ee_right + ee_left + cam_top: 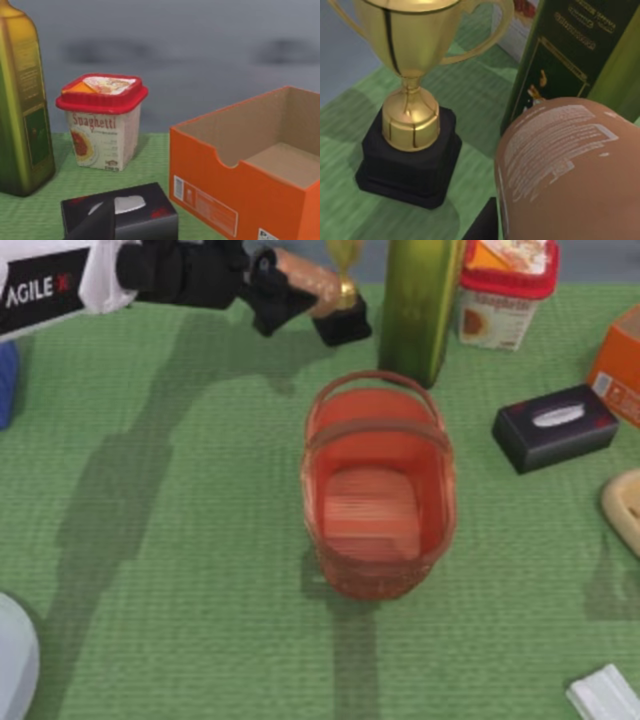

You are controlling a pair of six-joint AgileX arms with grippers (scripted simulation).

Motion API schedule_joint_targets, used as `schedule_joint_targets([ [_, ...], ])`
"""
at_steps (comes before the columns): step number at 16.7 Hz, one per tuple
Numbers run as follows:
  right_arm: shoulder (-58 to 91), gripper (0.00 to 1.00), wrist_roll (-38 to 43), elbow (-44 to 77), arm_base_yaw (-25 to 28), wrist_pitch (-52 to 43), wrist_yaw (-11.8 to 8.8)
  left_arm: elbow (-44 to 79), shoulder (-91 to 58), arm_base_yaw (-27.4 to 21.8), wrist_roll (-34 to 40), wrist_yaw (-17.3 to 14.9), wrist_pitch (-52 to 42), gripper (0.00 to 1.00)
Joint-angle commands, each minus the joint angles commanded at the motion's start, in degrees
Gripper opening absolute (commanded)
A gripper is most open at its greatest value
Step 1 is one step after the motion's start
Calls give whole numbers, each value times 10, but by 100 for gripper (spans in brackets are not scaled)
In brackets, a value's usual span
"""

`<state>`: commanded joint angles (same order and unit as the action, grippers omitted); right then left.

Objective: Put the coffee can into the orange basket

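Coffee can [308,282] clamped in left pincer [300,295], raised at worktop's far edge, beside gold trophy [412,80] and green bottle [420,305]. Orange basket [440,490] mid-worktop, nearer camera, apart from can. Right arm out of sight.

So the whole table [180,620] is covered in a green woven-looking mat, kind of a fine ribbed texture all over. Light seems to come from above, since soft dark shadows fall across the mat, one long band running down the left half in the top view and a narrower one toward the near edge in the middle. Beyond the far edge of the table it's just a plain grey-blue backdrop [200,55], with a couple of vague darker smudges in it. Can't make out any windows, floor or other furniture.
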<state>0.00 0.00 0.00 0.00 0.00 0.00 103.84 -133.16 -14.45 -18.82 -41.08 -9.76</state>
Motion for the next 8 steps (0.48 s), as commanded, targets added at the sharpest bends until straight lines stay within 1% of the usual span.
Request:
schedule_joint_targets([
  [3, 0, 100, 0, 0, 0, 0, 0, -89, 48, -13, 55, -107, 174, 0],
  [5, 0, 100, 0, 0, 0, 0, 0, -145, 77, -21, 88, -172, 277, 0],
  [8, 0, 100, 0, 0, 0, 0, 0, -214, 114, -32, 129, -252, 400, 0],
])
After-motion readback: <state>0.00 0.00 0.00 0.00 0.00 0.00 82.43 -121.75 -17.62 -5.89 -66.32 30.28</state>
